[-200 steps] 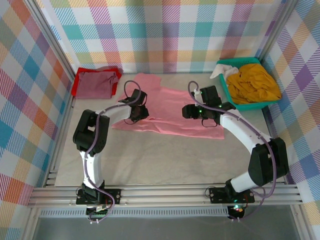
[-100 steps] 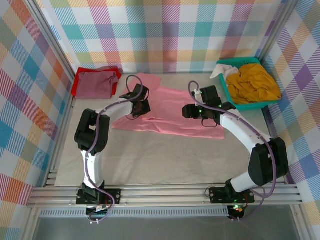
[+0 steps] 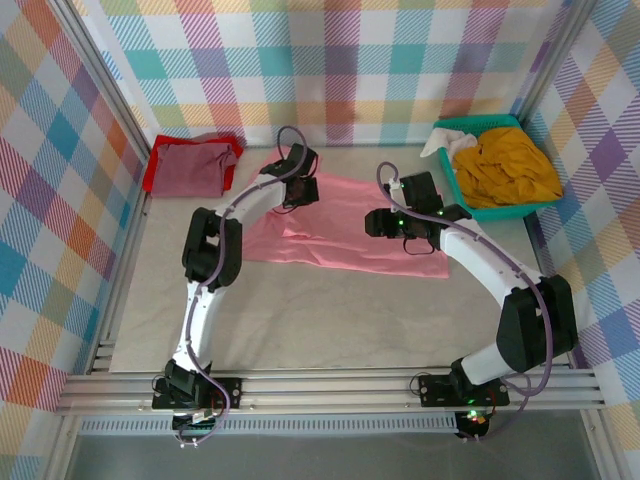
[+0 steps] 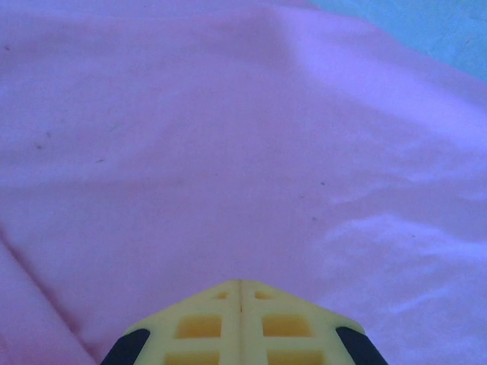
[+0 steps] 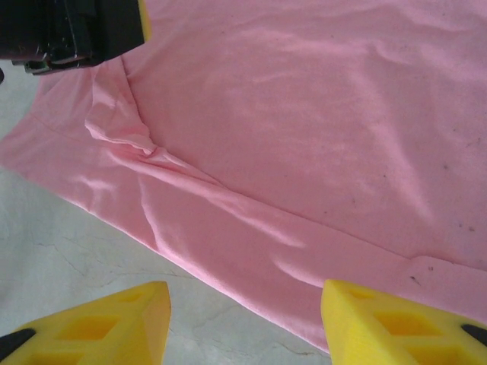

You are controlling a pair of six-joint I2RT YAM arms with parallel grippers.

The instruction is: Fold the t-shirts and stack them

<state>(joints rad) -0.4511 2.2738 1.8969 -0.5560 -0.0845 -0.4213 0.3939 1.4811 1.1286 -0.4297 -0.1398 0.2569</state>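
1. The pink t-shirt [image 3: 345, 230] lies spread on the worktop [image 3: 300, 320], toward its far edge, for folding.
2. The left claw [image 3: 300, 188] sits closed over its far part; whether it pinches cloth is unclear.
3. The right claw [image 3: 376, 222] hangs open above the near side, likely ready to grab.

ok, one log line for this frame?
left claw: shut, on top of pink shirt, grip unclear | right claw: open, at shirt edge | fold: not finished
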